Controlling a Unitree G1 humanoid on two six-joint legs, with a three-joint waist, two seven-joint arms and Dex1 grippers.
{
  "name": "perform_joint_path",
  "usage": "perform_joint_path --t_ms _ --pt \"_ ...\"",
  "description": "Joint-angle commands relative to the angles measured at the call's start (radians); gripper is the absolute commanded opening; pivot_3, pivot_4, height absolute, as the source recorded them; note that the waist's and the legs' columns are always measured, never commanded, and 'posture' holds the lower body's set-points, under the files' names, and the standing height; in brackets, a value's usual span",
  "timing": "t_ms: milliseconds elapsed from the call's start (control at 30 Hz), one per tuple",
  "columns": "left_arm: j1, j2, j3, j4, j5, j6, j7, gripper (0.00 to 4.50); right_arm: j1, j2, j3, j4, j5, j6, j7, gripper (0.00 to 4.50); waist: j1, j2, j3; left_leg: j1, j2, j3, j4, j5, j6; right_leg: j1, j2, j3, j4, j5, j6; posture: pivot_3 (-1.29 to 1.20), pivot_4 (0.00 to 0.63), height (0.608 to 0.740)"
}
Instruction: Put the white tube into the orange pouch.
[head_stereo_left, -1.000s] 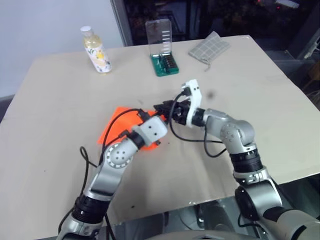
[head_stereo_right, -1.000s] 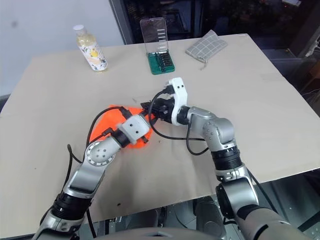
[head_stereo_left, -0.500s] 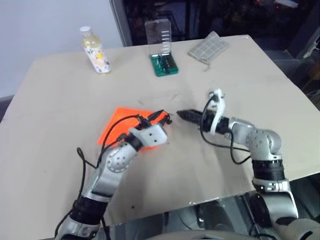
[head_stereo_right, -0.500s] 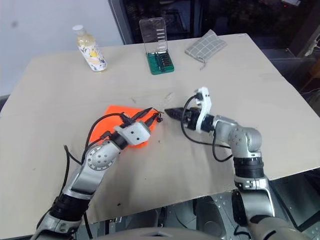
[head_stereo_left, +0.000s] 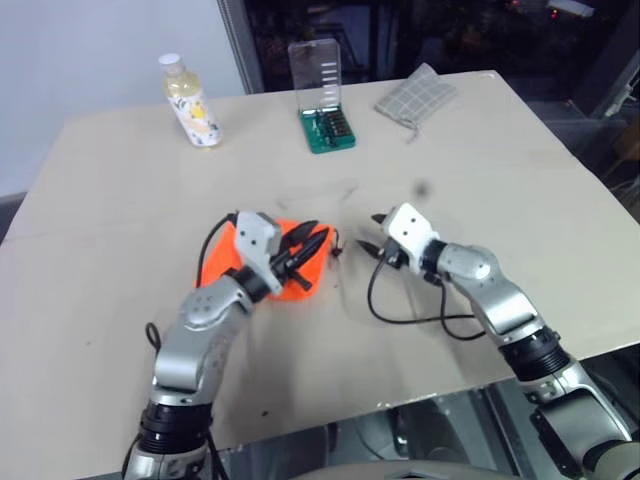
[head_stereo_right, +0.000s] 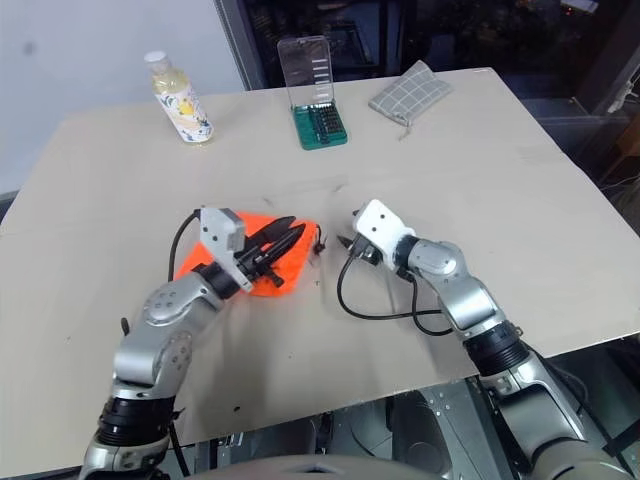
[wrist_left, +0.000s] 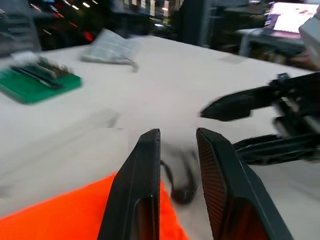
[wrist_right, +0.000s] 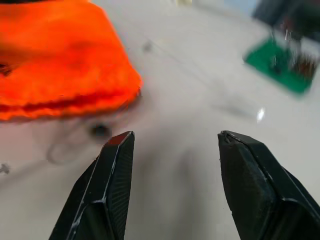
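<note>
2 grippers sit low over the middle of the pale beige bench (head_stereo_left: 520, 170), facing each other, and I am reading them from the head cameras and both wrist cameras.

At the far left corner stands a yellowish plastic bottle with a white cap (head_stereo_left: 190, 100), upright and well apart from everything else.

Left of the bench's centre lies the bright orange fabric drawstring pouch (head_stereo_left: 222, 258), flat on the surface. My left gripper (head_stereo_right: 296, 227) hangs over the pouch's right part, pointing across toward the right arm. Its 2 black fingers (wrist_left: 142, 195) stand a little apart, and in the left wrist view nothing sits between them, so I read it as slightly parted and empty. I cannot tell whether the fingers touch the fabric.

Just off the pouch's right edge, the dark drawstring cord (head_stereo_left: 338, 250) trails onto the bare bench, between the 2 grippers.

Near the middle of the far edge stands a green tool case with a raised clear lid (head_stereo_left: 328, 125).

Right of centre, my right gripper (head_stereo_left: 368, 235) points back at the pouch, near the cord but not touching it. Its fingers (wrist_right: 112, 190) are spread wide with only bare bench between them.

Toward the far right corner lies a grey checked cloth pouch (head_stereo_left: 415, 95).

Where the white tube is, I cannot tell.
</note>
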Motion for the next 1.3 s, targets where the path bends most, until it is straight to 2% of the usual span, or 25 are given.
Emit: perform_joint_path --t_ms 33,267,400,500,667,900,1133,1167,1200,1233,1300 --pt "-0.021 0.021 0.029 -0.018 -0.065 0.032 -0.038 1.14 -0.024 0.015 0.018 0.006 -0.070 -0.090 -0.012 2.67 0.003 0.000 0.000 0.000 0.000 0.000 0.000 0.000 0.000 0.000 0.000 0.000 0.000 0.000 0.000 0.00 0.150 0.740" --pt "-0.036 0.045 0.025 0.017 -0.058 0.034 -0.061 1.14 -0.013 0.060 0.024 0.007 -0.090 -0.115 0.029 2.67 0.005 -0.001 0.000 0.000 0.000 0.000 0.000 0.000 0.000 0.000 0.000 0.000 -0.001 0.000 0.000 0.00 0.150 0.740" --pt "-0.042 0.043 0.025 0.034 -0.031 0.012 -0.047 1.14 0.024 0.079 -0.003 -0.038 -0.015 0.068 0.082 2.67 0.005 -0.001 0.000 0.000 0.000 -0.001 0.000 0.000 0.000 0.000 0.000 0.000 -0.001 0.000 0.000 0.00 0.150 0.740" --pt "-0.044 0.036 0.027 0.043 -0.021 0.003 -0.033 1.14 0.037 0.073 0.006 -0.060 -0.017 0.193 0.101 2.67 0.005 -0.001 0.000 0.000 0.000 0.000 0.000 0.000 0.000 0.000 0.000 0.000 -0.001 0.000 0.000 0.00 0.150 0.740" --pt "-0.041 0.025 0.024 0.039 -0.009 -0.006 -0.022 1.14 0.041 0.127 0.002 -0.021 -0.036 0.354 0.036 2.67 0.005 -0.001 -0.001 0.000 0.000 0.000 0.000 0.000 0.000 0.000 0.000 0.000 0.000 0.000 0.000 0.00 0.150 0.740" --pt "-0.023 0.018 0.026 0.024 -0.003 -0.012 -0.007 1.14 0.035 0.235 -0.054 0.012 0.033 0.457 0.005 2.67 0.001 -0.003 -0.002 0.001 0.000 0.000 0.000 0.000 0.000 0.000 0.000 0.001 0.001 0.000 0.000 0.00 0.150 0.740" --pt "-0.016 0.018 0.028 0.017 0.004 -0.015 0.007 1.14 0.046 0.232 -0.046 0.053 0.035 0.484 0.012 2.67 0.001 -0.003 -0.003 0.002 0.000 0.000 0.000 0.000 0.000 0.000 0.000 0.000 0.001 0.000 0.000 0.00 0.150 0.740" --pt "-0.015 0.018 0.028 0.015 0.006 -0.015 0.008 1.14 0.050 0.223 -0.041 0.056 0.031 0.484 0.014 2.15 0.001 -0.003 -0.003 0.002 0.000 0.000 0.000 0.000 0.000 0.001 0.000 0.000 0.001 0.000 0.000 0.00 0.150 0.740" --pt "-0.014 0.018 0.029 0.015 0.006 -0.015 0.008 1.14 0.052 0.218 -0.037 0.059 0.028 0.484 0.016 1.90 0.001 -0.004 -0.003 0.002 0.000 0.000 0.000 0.000 0.000 0.001 0.000 0.000 0.001 0.000 0.000 0.00 0.150 0.740" --pt "-0.014 0.017 0.029 0.014 0.008 -0.015 0.010 1.14 0.056 0.210 -0.034 0.058 0.024 0.481 0.015 1.24 0.001 -0.004 -0.003 0.003 0.000 0.000 0.000 0.000 0.000 0.002 0.000 0.000 0.001 0.000 0.000 0.00 0.150 0.740" --pt "-0.011 0.018 0.026 0.017 0.012 -0.019 0.009 1.14 0.061 0.188 -0.028 0.051 0.010 0.473 0.014 0.63 0.001 -0.004 -0.003 0.003 0.000 0.000 0.000 0.000 0.000 0.002 0.000 0.000 0.001 0.000 0.000 0.00 0.150 0.740"
